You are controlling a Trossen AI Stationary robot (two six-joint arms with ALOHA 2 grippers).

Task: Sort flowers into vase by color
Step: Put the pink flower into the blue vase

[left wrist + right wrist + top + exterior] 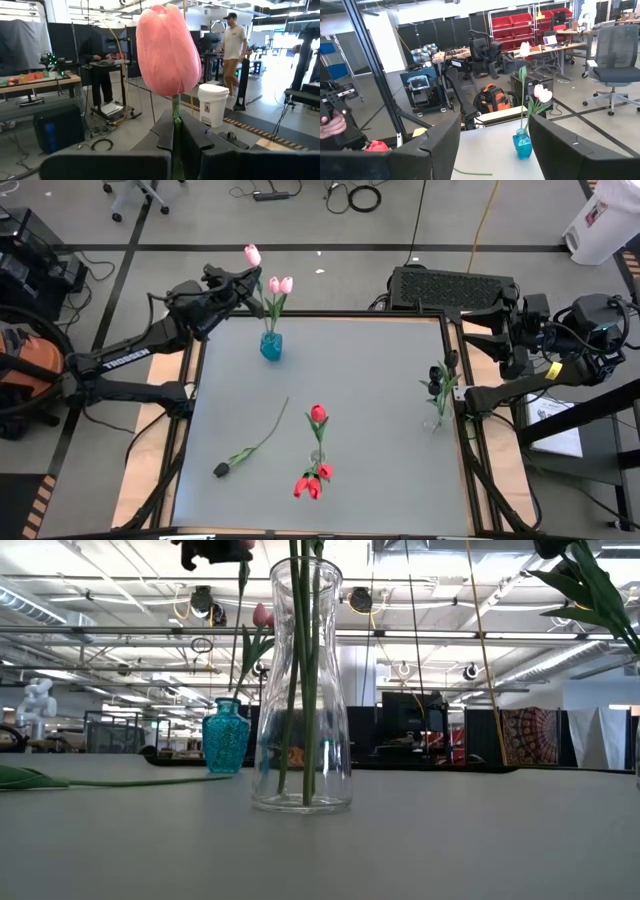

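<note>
The left gripper [243,277] is clamped on the stem of a pink tulip [252,254], its fingers [167,131] pinching the stem just below the bud, which stands upright in the left wrist view. The bud hangs over the table's far left edge, just beside and slightly outward of the blue vase [270,345], which already holds two pink tulips [280,285]. The coming move is small: the held stem runs nearly vertical, its lower end already in the vase mouth, so the flower likely needs only a little lowering, then release. The stems already in the narrow neck could deflect it. Farther out, a clear vase [301,690] near the front edge holds red tulips [313,480], and a third vase [437,418] at the right edge holds dark ones [440,375]. One black tulip [250,444] lies flat on the table [380,470], head toward the front left corner, stem angling back toward the middle; the left arm is nearer to it. The right gripper [492,145] waits off the right edge with its fingers spread, holding nothing.
</note>
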